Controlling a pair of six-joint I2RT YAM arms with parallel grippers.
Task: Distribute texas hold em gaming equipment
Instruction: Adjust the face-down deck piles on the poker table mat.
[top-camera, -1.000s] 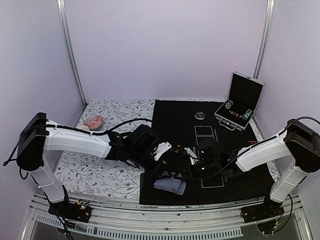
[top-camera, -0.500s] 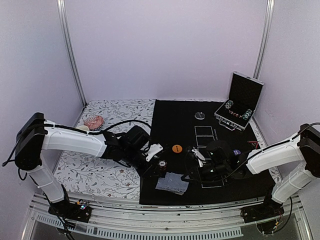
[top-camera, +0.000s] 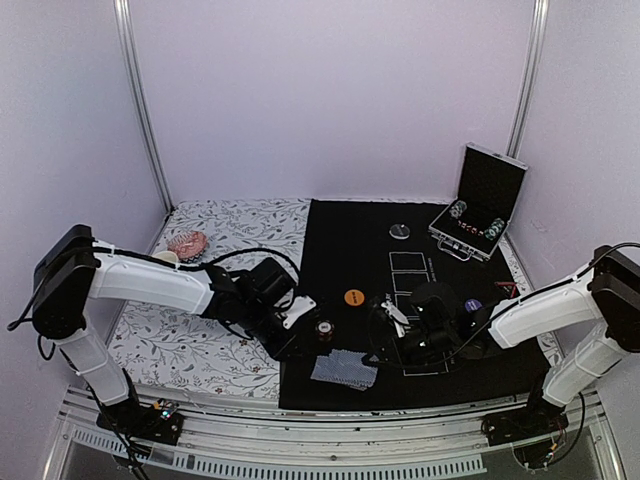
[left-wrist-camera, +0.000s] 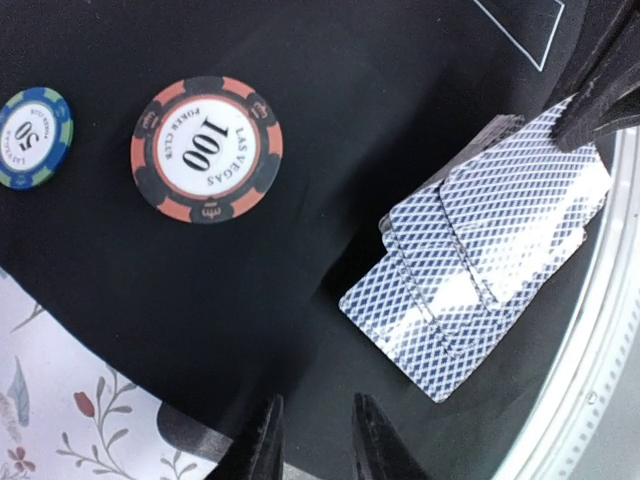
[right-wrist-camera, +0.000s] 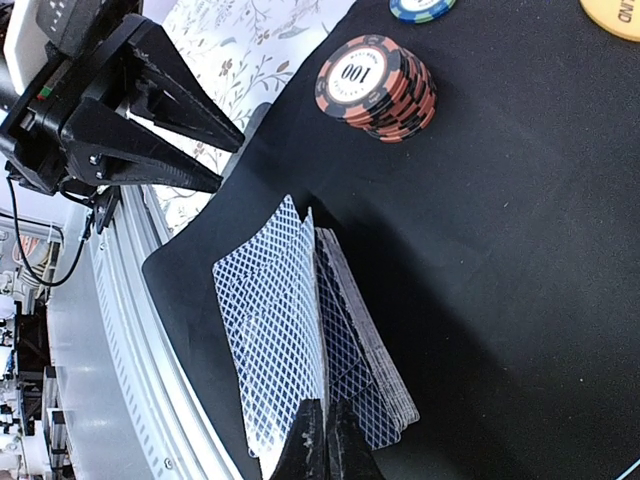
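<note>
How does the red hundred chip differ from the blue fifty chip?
The red 100 chip has black edge blocks; the blue 50 chip has green ones. The red 100 chip tops a stack; the blue 50 chip seems to lie alone. The red 100 chip sits nearer the playing cards than the blue 50 chip. Both are round and rest on the black mat.

cards (left-wrist-camera: 480, 270) are blue-and-white diamond lattice; chip stack (right-wrist-camera: 375, 85) red-and-black striped, white centre; lone chip (left-wrist-camera: 33, 137) blue and green; mat (left-wrist-camera: 350, 90) plain black; cloth (left-wrist-camera: 60, 425) white floral
</note>
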